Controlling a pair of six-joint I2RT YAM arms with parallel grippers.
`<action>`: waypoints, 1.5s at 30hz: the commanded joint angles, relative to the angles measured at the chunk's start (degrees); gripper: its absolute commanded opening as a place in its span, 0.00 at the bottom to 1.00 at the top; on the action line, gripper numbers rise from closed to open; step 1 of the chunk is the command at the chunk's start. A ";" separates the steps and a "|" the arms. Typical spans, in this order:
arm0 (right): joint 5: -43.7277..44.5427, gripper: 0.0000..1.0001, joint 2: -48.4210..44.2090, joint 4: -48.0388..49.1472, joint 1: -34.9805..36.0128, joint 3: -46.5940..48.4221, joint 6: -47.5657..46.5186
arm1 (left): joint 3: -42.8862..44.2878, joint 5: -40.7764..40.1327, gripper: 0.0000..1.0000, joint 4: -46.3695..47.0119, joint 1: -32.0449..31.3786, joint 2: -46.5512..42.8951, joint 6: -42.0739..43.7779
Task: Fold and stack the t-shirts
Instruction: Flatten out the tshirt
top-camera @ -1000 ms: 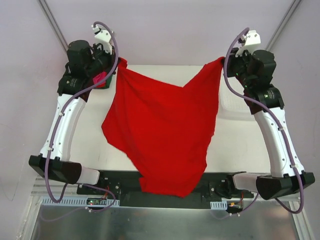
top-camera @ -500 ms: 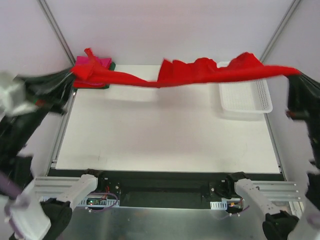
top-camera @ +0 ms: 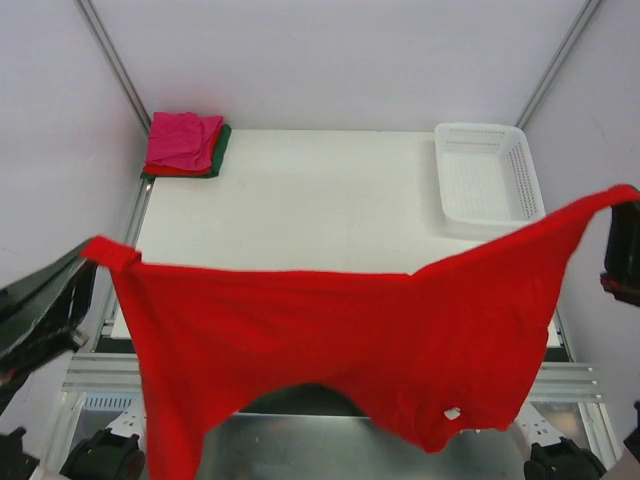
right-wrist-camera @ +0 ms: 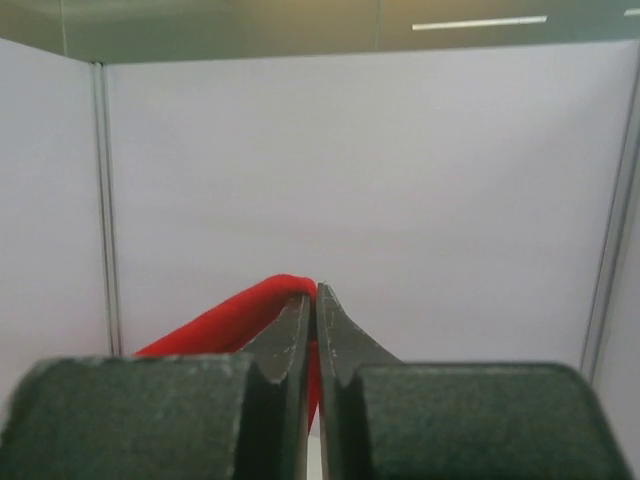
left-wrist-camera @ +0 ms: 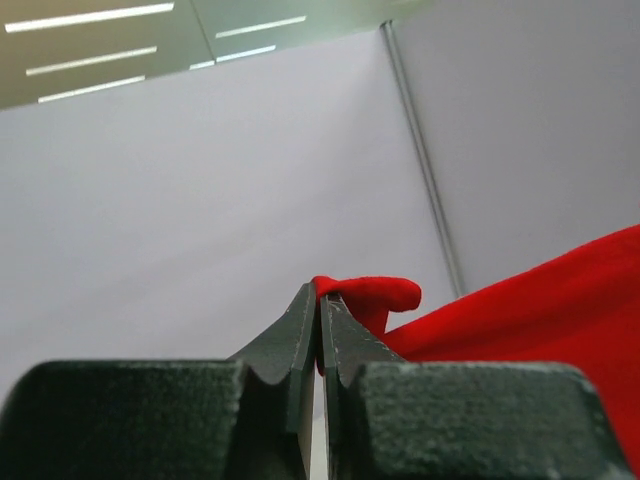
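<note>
Light is bright and even. Ceiling lamps (left-wrist-camera: 85,17) glow in the wrist views. The left arm (top-camera: 45,310) looks smeared. The left hand (left-wrist-camera: 320,298) is fuzzy up close.

Both wrist cameras show like hardware. The left gripper (left-wrist-camera: 320,300) has two matte black fingers with a grainy surface like printed plastic. Each has a broad blocky base with rounded upper corners, narrowing along a concave slope to a thin blade-like tip. The right gripper (right-wrist-camera: 312,293) has the same black finish and taper, with faint pale wear along the inner edges. From the top camera the left arm (top-camera: 40,310) is a dark angular housing, blurred; the right arm (top-camera: 622,250) is a black boxy segment at the frame edge. A black rounded joint housing (top-camera: 100,458) sits low in view, detail unclear.
</note>
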 commanded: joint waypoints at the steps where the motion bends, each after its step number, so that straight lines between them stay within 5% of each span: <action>1: 4.17 0.01 10.33 4.01 -0.27 -2.34 -0.94 | -3.81 -6.72 0.00 2.66 0.55 11.38 4.78; 9: 8.48 0.01 23.97 11.57 -0.27 -9.99 -1.91 | -13.47 -10.95 0.00 14.25 0.55 24.85 8.03; 15: 8.13 0.01 27.23 12.63 -0.27 -7.37 -2.26 | -10.42 -9.81 0.00 14.27 0.55 30.75 7.51; 21: 6.81 0.01 23.99 9.47 -0.27 -3.76 -1.65 | -6.29 -7.44 0.00 10.59 0.55 27.42 5.40; 33: 1.80 0.01 3.25 4.46 -0.27 -2.79 -0.15 | -0.48 0.91 0.00 1.36 0.55 4.84 -0.57; 45: 4.43 0.01 0.95 2.70 -0.18 0.29 -1.47 | 2.86 -0.22 0.00 0.82 0.55 4.46 -0.32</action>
